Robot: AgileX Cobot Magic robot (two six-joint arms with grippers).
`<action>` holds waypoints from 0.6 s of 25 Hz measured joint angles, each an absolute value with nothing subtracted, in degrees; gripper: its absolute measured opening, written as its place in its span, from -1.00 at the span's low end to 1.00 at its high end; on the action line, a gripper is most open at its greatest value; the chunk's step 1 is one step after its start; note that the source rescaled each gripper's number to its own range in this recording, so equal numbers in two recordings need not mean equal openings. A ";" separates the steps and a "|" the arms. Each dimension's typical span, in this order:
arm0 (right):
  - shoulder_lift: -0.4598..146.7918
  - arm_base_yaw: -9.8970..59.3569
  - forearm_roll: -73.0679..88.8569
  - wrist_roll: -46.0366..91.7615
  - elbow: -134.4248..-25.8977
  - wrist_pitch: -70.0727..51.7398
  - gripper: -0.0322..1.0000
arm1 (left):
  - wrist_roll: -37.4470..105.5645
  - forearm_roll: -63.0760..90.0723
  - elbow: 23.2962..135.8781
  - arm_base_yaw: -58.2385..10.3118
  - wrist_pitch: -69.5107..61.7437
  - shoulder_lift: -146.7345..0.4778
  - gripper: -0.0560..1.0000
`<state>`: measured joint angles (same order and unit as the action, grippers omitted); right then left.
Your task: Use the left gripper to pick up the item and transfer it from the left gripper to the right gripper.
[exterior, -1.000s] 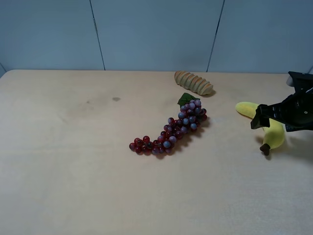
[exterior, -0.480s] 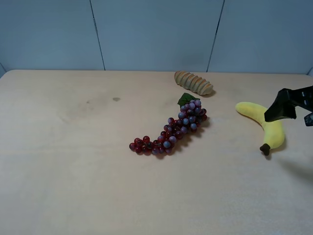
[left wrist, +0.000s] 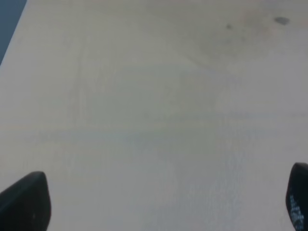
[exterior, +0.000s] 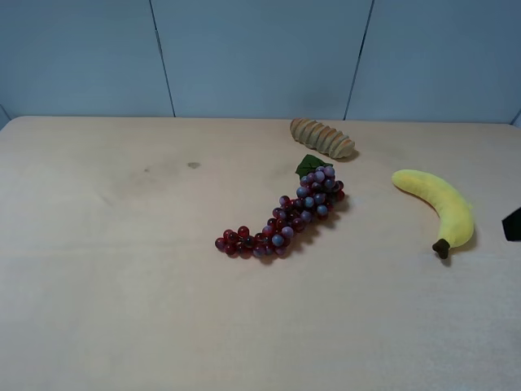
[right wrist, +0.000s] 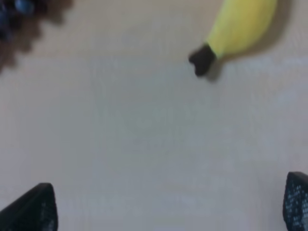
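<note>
The yellow banana (exterior: 440, 208) lies flat on the table at the right, its dark brown stem tip (exterior: 440, 248) pointing toward the front. Nothing touches it. Its stem end also shows in the right wrist view (right wrist: 236, 24). My right gripper (right wrist: 162, 207) is open and empty, its two fingertips (right wrist: 30, 211) far apart, and it sits back from the stem. Only a black sliver of it (exterior: 513, 224) shows at the right edge of the high view. My left gripper (left wrist: 161, 209) is open and empty over bare table. It is outside the high view.
A red-purple grape bunch (exterior: 281, 216) with a green leaf lies mid-table, and its edge shows in the right wrist view (right wrist: 14, 9). A ribbed tan bread roll (exterior: 322, 138) lies behind it near the back wall. The tan table (exterior: 122, 244) spreads wide to the left.
My right gripper has pulled away from above the banana to the right and almost out of the high view. The banana stays where it lay.
</note>
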<state>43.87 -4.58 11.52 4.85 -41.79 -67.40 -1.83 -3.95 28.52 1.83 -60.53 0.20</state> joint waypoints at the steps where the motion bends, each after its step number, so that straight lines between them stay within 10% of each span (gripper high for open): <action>1: 41.99 -4.58 10.57 4.29 -41.79 -68.50 1.00 | -1.83 -3.95 28.52 1.83 -60.53 0.20 0.95; 15: 17.49 -4.58 5.70 1.98 -31.29 -65.87 1.00 | -1.83 -3.95 28.52 1.83 -60.53 0.20 0.95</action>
<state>17.49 -4.58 5.70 1.98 -31.29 -65.87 -1.83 -3.95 28.52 1.83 -60.53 0.20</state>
